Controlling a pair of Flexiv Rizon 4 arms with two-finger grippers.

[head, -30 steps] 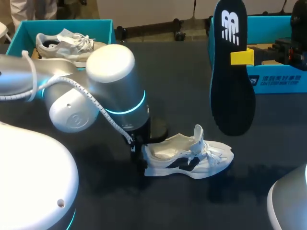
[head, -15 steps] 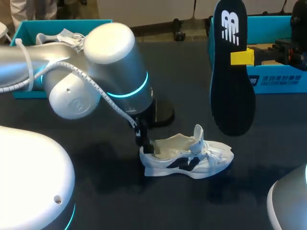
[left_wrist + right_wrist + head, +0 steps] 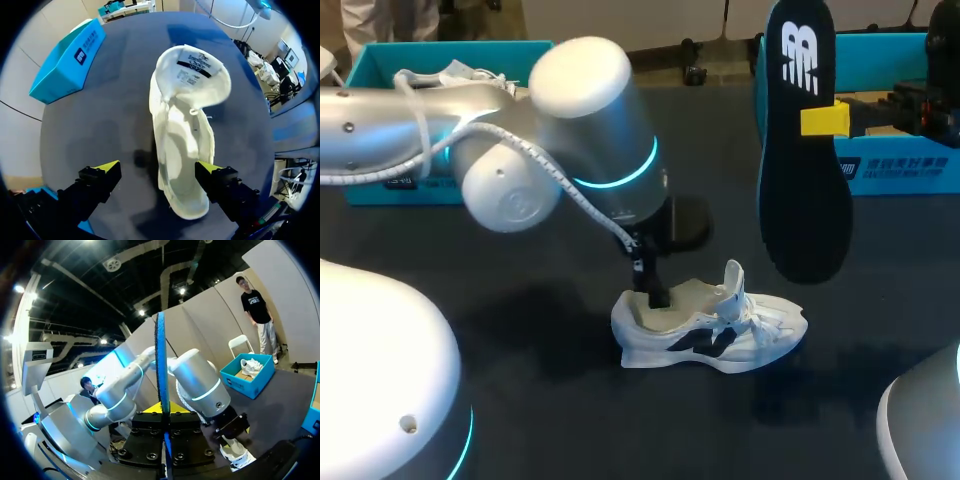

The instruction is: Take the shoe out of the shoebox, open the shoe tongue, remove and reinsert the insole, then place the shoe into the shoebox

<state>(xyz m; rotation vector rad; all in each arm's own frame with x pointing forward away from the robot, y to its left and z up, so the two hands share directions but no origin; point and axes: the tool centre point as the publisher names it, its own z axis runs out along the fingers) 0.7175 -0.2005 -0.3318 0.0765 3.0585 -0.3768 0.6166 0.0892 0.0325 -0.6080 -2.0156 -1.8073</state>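
Dark worktop [image 3: 880,300] held the shoe [image 3: 710,325] at lower centre. My left claw [image 3: 157,169] hung spread over its heel; my right claw [image 3: 825,120] pinched the insole [image 3: 805,200] upright, upper right. Reinserting came next, I judged: steady the shoe, feed insole toe-first.

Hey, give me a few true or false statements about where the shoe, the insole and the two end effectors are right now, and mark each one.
1. The insole sits inside the white shoe. False: the right end effector is shut on it and holds it upright in the air, clear of the shoe.
2. The white shoe stands on the table, outside the shoebox. True.
3. The left end effector is shut on the shoe's tongue. False: it is open, at the heel end.
4. A second shoe lies in the shoebox. True.
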